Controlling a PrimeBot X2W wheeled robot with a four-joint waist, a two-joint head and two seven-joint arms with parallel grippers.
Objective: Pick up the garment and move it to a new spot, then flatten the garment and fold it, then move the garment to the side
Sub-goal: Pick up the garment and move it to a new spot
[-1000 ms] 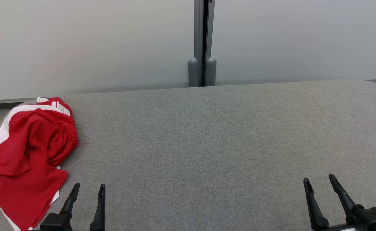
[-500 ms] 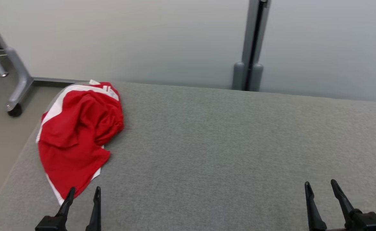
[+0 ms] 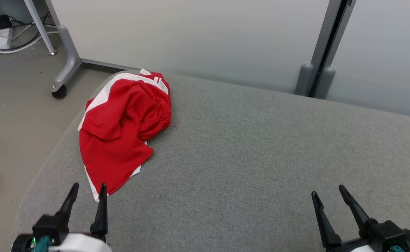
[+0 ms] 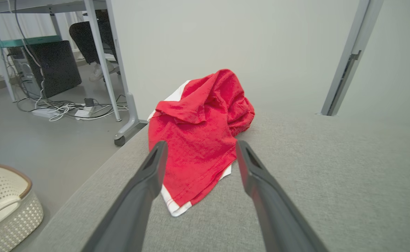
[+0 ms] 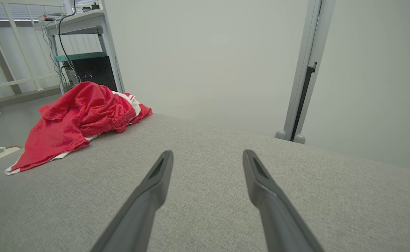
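red garment (image 3: 121,133) with white tag (image 3: 145,71), writing illegible; left hand (image 3: 89,186) and right hand (image 3: 327,190) spread

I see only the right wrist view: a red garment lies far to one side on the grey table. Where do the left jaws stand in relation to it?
Observer: In the head view the left jaws stand open, pointing at the near hem of the garment; whether they touch it I cannot tell.
Operator: Is something on the floor near that corner of the table?
Observer: Yes, a desk leg with a caster stands on the floor just beyond the corner of the table.
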